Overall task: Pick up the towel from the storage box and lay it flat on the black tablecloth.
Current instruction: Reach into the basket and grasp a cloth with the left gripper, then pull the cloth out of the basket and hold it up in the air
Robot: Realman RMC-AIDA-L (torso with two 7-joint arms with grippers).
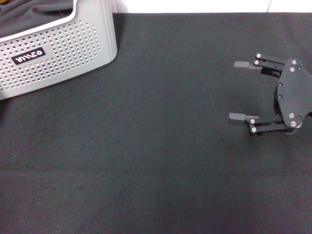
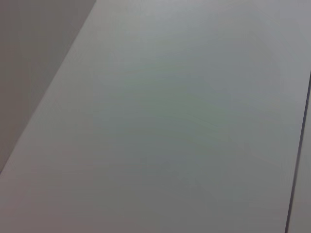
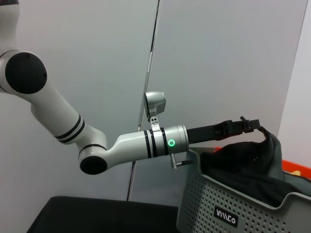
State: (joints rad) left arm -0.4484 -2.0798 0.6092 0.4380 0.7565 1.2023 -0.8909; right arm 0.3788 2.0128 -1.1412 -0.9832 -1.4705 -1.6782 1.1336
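1. Keeps the storage box (image 1: 58, 53) at the far left corner of the black tablecloth (image 1: 161, 146), leaving the wide middle of the fabric bare, presumably as the laying area.
2. Shows the towel (image 3: 252, 165) bunched inside the storage box: dark grey-green folds heaped above the rim, with a sliver of orange at the edge of the right wrist view, probably something behind the box.
3. Reaches the left arm (image 3: 146, 143) across over the box rim, with the left end effector (image 3: 256, 125) closing on a raised peak of the towel. The cloth stands up in a point there, which suggests a pinch grip near an edge or fold so that the rest can hang free once lifted.
4. Points the left wrist camera at nothing but a plain pale wall (image 2: 170, 121), which fits an arm held nearly level over the box.
5. Holds the right end effector (image 1: 233, 90) low over the right side of the black tablecloth, fingers spread wide and gripping nothing, well apart from the box. Seems parked there to stay clear of the left arm's path, perhaps ready to help spread the cloth.
6. Judged stage: grasp being made, lift out of the box not begun, towel not yet over the open fabric.
7. Likely risk: a single-point pinch lets the towel land folded rather than flat.
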